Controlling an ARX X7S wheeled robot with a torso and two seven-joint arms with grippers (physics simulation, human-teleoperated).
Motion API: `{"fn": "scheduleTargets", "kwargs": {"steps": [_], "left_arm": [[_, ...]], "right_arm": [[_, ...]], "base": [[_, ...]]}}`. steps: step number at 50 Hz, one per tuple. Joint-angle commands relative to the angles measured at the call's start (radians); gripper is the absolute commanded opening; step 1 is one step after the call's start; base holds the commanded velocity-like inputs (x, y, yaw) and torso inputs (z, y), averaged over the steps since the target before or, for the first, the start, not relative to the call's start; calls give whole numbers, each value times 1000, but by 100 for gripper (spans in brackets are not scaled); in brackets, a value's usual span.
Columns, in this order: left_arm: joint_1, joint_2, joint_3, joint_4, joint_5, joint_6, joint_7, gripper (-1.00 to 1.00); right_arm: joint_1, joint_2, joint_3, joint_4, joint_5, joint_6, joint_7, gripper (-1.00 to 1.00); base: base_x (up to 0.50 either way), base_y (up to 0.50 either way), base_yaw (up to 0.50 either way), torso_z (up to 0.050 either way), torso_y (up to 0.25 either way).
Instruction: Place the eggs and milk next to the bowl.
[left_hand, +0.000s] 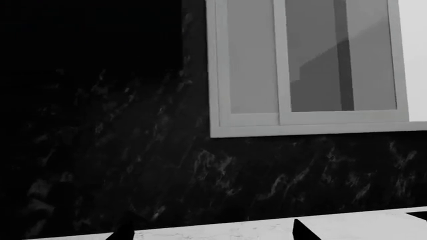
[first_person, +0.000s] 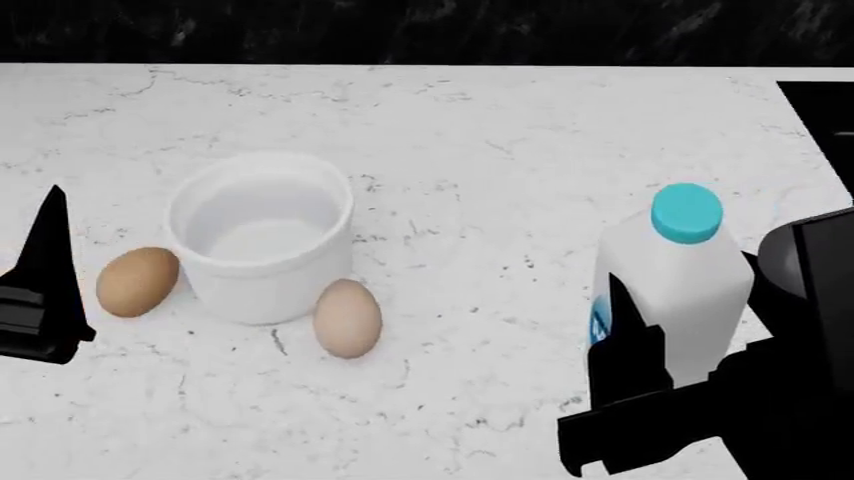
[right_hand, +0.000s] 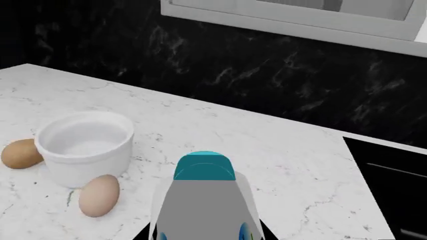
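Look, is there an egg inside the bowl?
No, the bowl is empty; the tan egg and pale egg lie outside on the counter.

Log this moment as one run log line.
eggs: tan egg and pale egg beside bowl | milk: upright, apart from bowl, at right gripper | left gripper: holds nothing

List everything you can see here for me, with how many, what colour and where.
bowl: one, white, left of centre on the counter.
eggs: two; tan-brown egg at the bowl's left, paler egg at its front right.
milk: one, white bottle with cyan cap, upright, right side.
counter: one, white marble.
wall: black marble, behind the counter.
window: one, grey-white frame, on the wall.
left end effector: black, left edge, holding nothing.
right end effector: black, around the milk.
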Motion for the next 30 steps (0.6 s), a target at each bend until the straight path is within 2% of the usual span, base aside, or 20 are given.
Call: {"fn": "scheduleTargets", "kwargs": {"steps": [1,17,23,30], "left_arm": [[-1,21,-21,7,11,-16,22,100],[-4,23,-16,4,16,-14,25,100],[-3,25,-13,-1,19,-11,26,100],[-3,25,-13,-3,21,-9,26,100]], "right_arm": [[21,-14,45,0,-55,9,-37,-100],[-23,3,71,-12,-65,-14,-37,-100],[-40,7,79,-16,-69,-21,-40,-100],[-54,15,95,-19,-81,-32,-37,-100]], "base": [[0,500,0,0,0],[0,490,0,0,1],[0,233,0,2,0],[0,0,0,0,1]]}}
